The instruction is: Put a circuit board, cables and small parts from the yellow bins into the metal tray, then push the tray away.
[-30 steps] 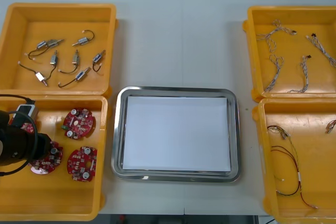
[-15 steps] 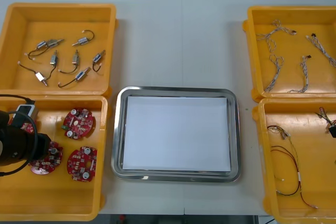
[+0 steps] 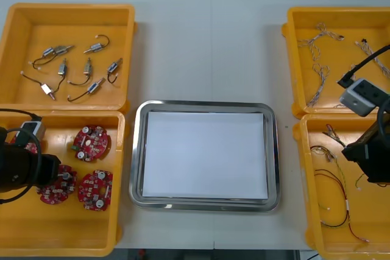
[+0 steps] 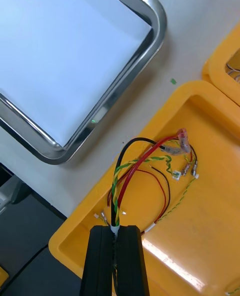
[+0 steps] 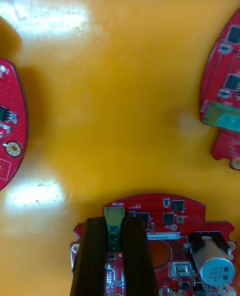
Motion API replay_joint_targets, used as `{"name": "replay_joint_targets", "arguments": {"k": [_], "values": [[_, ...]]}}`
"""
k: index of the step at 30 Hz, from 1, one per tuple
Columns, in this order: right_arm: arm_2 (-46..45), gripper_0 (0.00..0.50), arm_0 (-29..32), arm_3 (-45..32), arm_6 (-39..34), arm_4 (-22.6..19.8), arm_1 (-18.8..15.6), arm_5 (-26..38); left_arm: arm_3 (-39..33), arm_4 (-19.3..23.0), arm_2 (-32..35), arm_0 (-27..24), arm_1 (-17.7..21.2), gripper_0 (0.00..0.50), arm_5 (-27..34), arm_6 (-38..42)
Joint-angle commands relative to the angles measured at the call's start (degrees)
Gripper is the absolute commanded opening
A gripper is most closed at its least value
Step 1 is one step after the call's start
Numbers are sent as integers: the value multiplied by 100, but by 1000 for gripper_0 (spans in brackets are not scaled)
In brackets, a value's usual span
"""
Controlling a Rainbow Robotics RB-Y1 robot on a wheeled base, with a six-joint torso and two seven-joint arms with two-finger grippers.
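In the near-left yellow bin [image 3: 61,235], my left gripper [image 3: 50,176] is shut on a round red circuit board [image 3: 58,190]. Its fingers [image 5: 135,246] pinch the board [image 5: 170,226] at a green connector on the rim. My right gripper [image 3: 365,162] hangs over the near-right bin [image 3: 317,223], shut on a bundle of red, yellow and black cables [image 4: 145,163]. The bundle trails from the right fingers [image 4: 131,256] down toward the bin floor. The metal tray [image 3: 204,106], white inside, lies between the bins.
Three more circuit boards [image 3: 91,143] [image 3: 95,190] lie beside the held one. Several small metal parts [image 3: 85,68] sit in the far-left bin. Twisted grey and white cables [image 3: 320,77] are in the far-right bin. Another red cable [image 3: 332,199] lies in the near-right bin.
My left gripper has shut on the circuit board and nudged it slightly. My right arm has come in from the right edge over the near-right bin, carrying the cable bundle.
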Motion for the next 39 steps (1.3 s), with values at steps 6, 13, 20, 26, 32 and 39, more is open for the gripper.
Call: {"name": "replay_joint_targets", "arguments": {"k": [6, 13, 20, 26, 32, 39], "values": [[1294, 0, -1040, -117, 130, 154, -248, -63, -821, 811, 1088, 59, 541, 0, 944, -398], [2032, 0, -1620, -109, 86, 462, -266, -63, -980, 986, 1263, -442, 594, 0, 1876, -301], [2410, 0, -1998, 41, 130, 541, -345, -63, -1129, 1083, 1255, -1005, 585, 0, 2632, -99], [2445, 0, -2042, 58, 148, 506, -398, -63, -1331, 1356, 1193, -1383, 585, 0, 2904, 253], [2454, 0, -2042, 58, 112, 506, -450, -63, -1569, 1303, 525, -1980, 594, 0, 3027, 1017], [2462, 0, -2042, 67, 121, 541, -503, -72, -1779, 1206, -371, -2701, 506, 0, 3071, 1852]]}}
